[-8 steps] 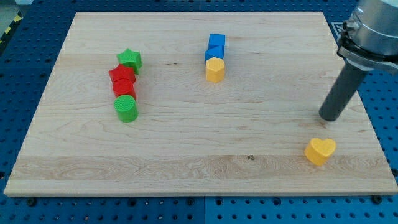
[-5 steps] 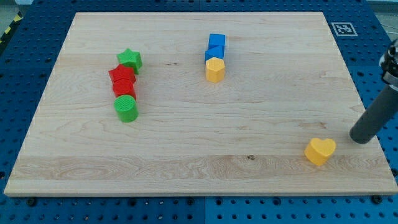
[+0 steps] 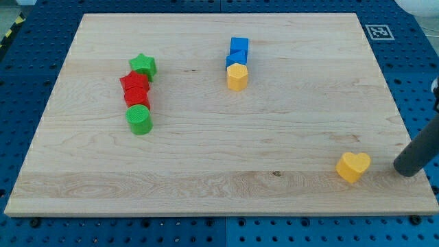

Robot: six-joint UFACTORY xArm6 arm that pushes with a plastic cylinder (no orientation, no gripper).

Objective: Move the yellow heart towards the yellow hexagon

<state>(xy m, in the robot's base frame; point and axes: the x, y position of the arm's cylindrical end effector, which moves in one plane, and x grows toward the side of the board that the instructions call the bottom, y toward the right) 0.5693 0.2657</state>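
My tip sits right of the yellow heart (no jaws on this tool); an off-centre push skews it past the yellow hexagon.

Lighting was bright, even and diffuse. The wooden board showed no glare. Blocks cast only faint, short shadows. Focus was sharp throughout.

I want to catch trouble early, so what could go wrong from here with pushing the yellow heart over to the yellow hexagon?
1. My tip sits to the view's right of the yellow heart, apart from it and slightly low. An off-centre push could spin the heart or send it toward the board's bottom edge.
2. The yellow hexagon touches the blue blocks. Arriving too hard could knock that cluster apart.
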